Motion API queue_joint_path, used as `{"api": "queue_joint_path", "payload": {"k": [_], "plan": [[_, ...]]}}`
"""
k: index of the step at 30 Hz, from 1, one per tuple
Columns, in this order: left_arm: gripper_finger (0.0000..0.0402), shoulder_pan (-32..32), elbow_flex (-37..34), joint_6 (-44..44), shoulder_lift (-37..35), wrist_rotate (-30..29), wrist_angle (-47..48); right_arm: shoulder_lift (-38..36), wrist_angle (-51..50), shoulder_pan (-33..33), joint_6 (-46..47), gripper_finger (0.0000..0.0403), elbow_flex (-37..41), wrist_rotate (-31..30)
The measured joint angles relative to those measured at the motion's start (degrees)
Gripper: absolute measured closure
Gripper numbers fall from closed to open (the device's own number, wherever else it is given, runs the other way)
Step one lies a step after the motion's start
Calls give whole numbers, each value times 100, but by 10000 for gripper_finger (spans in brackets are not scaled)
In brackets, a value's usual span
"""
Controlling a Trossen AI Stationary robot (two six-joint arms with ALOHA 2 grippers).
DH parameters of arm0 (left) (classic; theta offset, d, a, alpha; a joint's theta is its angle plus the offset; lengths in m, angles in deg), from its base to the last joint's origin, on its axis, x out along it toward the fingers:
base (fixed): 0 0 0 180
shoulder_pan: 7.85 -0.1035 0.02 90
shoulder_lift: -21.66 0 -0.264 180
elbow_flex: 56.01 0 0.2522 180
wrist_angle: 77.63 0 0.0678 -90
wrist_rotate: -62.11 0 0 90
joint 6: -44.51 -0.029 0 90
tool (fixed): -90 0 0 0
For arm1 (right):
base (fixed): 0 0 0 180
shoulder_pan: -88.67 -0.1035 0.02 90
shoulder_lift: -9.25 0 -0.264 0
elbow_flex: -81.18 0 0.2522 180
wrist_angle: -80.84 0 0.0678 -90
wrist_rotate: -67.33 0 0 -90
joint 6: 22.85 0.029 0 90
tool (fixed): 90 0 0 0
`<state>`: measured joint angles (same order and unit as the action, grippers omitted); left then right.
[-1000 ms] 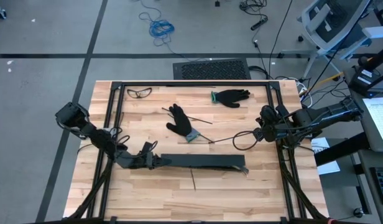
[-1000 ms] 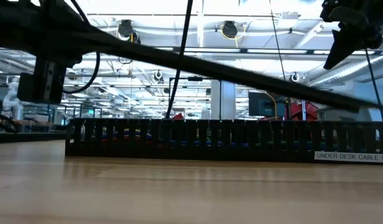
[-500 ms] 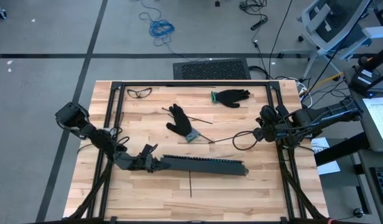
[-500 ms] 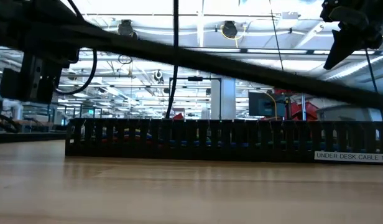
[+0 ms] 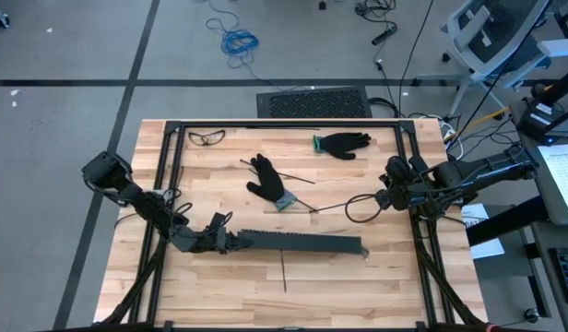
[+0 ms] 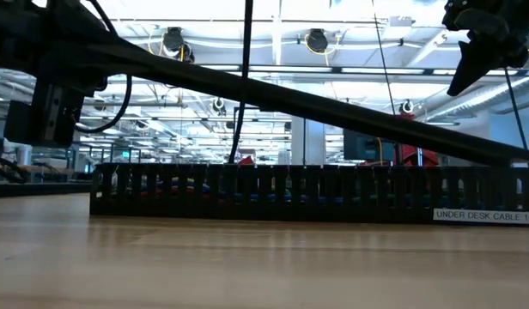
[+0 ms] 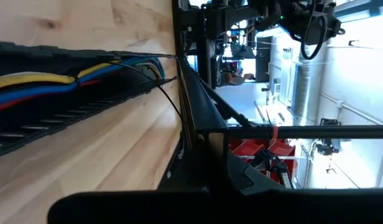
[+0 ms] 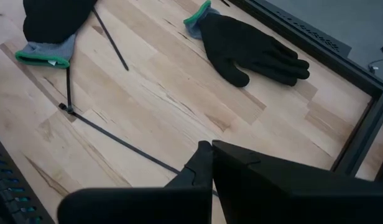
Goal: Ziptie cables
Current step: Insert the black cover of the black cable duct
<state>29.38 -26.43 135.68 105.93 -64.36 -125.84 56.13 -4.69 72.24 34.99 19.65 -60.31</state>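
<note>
1 bundle of cables (image 7: 48, 84), lengthwise in black slotted strip (image 5: 298, 243), left-to-right across table (image 5: 358, 286)

On a wooden workbench, two black gloves: one (image 5: 267, 179) near the middle with a grey-green cuff, another (image 5: 343, 143) toward the far edge. One pair of safety glasses (image 5: 207, 137) sits by the far left corner. One long black slotted strip (image 5: 302, 243) stretches across the near half, carrying one bundle of cables (image 7: 67, 79) in which yellow, blue and red strands can be made out. Several thin black sticks are in view, among them one (image 5: 282, 269) near the front edge, one (image 5: 298, 179) beside the middle glove, one (image 5: 328, 207) running to the right gripper. Two robot arms flank the bench.
</note>
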Motion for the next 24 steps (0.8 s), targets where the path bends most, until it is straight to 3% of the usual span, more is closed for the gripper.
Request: {"api": "queue_joint_path", "payload": {"k": [10, 19, 24], "plan": [[400, -2, 0, 153, 0, -100, 137, 2, 57, 0, 0, 403, 0, 16], [400, -9, 0, -17, 0, -140, -523, 2, 83, 0, -7, 403, 0, 39], [400, -9, 0, 4, 0, 87, -313, 0, 83, 0, -6, 403, 0, 36]]}}
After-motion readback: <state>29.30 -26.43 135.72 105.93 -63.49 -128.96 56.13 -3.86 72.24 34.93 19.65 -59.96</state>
